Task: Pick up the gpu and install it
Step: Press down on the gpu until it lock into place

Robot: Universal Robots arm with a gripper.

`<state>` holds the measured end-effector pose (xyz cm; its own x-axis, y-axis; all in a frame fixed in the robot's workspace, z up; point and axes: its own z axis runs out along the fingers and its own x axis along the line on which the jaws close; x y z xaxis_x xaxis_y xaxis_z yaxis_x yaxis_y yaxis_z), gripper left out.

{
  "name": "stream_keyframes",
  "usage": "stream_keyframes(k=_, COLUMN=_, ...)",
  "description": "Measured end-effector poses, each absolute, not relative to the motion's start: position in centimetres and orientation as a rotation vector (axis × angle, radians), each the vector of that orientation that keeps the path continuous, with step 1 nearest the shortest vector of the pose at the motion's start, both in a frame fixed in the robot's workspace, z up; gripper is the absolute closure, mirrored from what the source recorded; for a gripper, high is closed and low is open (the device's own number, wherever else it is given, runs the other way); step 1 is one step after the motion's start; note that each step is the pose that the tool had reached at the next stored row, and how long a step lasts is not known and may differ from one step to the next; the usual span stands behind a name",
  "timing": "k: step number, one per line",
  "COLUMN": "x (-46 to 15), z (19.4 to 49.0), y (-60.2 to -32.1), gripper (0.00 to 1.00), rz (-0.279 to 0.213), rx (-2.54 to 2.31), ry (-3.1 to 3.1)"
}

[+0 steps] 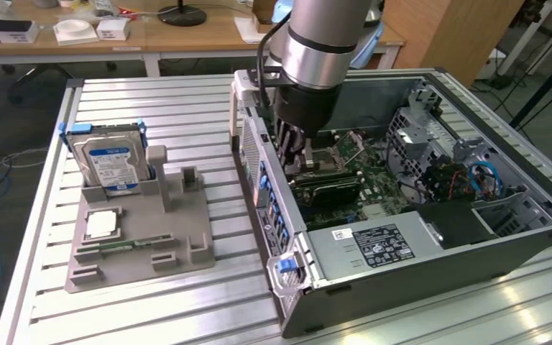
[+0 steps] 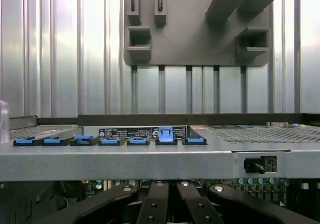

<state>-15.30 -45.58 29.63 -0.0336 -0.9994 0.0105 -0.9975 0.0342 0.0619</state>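
- A robot arm [image 1: 319,43] reaches down from above into an open desktop computer case [image 1: 506,244] that lies on its side on a ribbed metal table [image 1: 161,309].
- The gripper [image 1: 295,154] sits low inside the case, just above the green motherboard [image 1: 372,169], close to the case wall on the exterior view's left.
- Its black fingers [image 1: 290,144] are drawn close together. In the wrist view the finger links [image 2: 160,204] converge at the centre, so the jaws are shut.
- A thin dark card, which looks like the gpu [image 1: 326,190], lies just below the gripper on the motherboard, running along the board. Whether the fingers grip it or merely touch it cannot be told.
- In the wrist view, a row of blue slot clips [image 2: 110,140] lines the case edge; one clip [image 2: 165,134] stands raised above the others.
- On the exterior view's left, well apart from the case, a grey parts holder [image 1: 175,241] rests on the table.
- A silver hard drive [image 1: 113,165] with a blue-and-white label stands upright in the holder.
- A small square processor chip [image 1: 101,224] lies flat on the holder, near the hard drive.
- A black-labelled power supply [image 1: 382,244] sits in the case's near corner.
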Motion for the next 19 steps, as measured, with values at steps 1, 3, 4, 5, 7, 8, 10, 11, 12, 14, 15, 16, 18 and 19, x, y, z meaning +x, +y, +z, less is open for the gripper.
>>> stream_keyframes(k=1, x=-15.3, z=29.6, y=-45.6, gripper=0.89, rz=-0.057, rx=2.148, ry=-2.222)
stream_keyframes(k=3, x=-15.3, z=29.5, y=-45.6, gripper=0.89, rz=-0.055, rx=2.149, ry=-2.223)
stream_keyframes(k=4, x=-15.3, z=29.5, y=-45.6, gripper=0.89, rz=-0.054, rx=2.148, ry=-2.223)
stream_keyframes(k=5, x=-15.3, z=29.5, y=-45.5, gripper=0.89, rz=-0.054, rx=2.148, ry=-2.222)
stream_keyframes(k=7, x=-15.3, z=29.6, y=-45.5, gripper=0.89, rz=-0.054, rx=2.148, ry=-2.223)
stream_keyframes(k=8, x=-15.3, z=29.7, y=-45.5, gripper=0.89, rz=-0.057, rx=2.15, ry=-2.225)
stream_keyframes(k=10, x=-15.3, z=30.5, y=-45.6, gripper=0.89, rz=-0.062, rx=2.147, ry=-2.222)
stream_keyframes(k=11, x=-15.3, z=30.8, y=-45.6, gripper=0.89, rz=-0.064, rx=2.145, ry=-2.22)
stream_keyframes(k=12, x=-15.3, z=30.9, y=-45.6, gripper=0.89, rz=-0.064, rx=2.144, ry=-2.218)
stream_keyframes(k=14, x=-15.3, z=31.0, y=-45.6, gripper=0.89, rz=-0.057, rx=2.141, ry=-2.215)
stream_keyframes(k=15, x=-15.3, z=31.0, y=-45.6, gripper=0.89, rz=-0.047, rx=2.136, ry=-2.211)
stream_keyframes(k=16, x=-15.3, z=31.0, y=-45.6, gripper=0.89, rz=-0.034, rx=2.13, ry=-2.206)
stream_keyframes(k=18, x=-15.3, z=30.9, y=-45.6, gripper=0.89, rz=-0.022, rx=2.124, ry=-2.201)
stream_keyframes(k=19, x=-15.3, z=30.8, y=-45.6, gripper=0.89, rz=-0.021, rx=2.124, ry=-2.201)
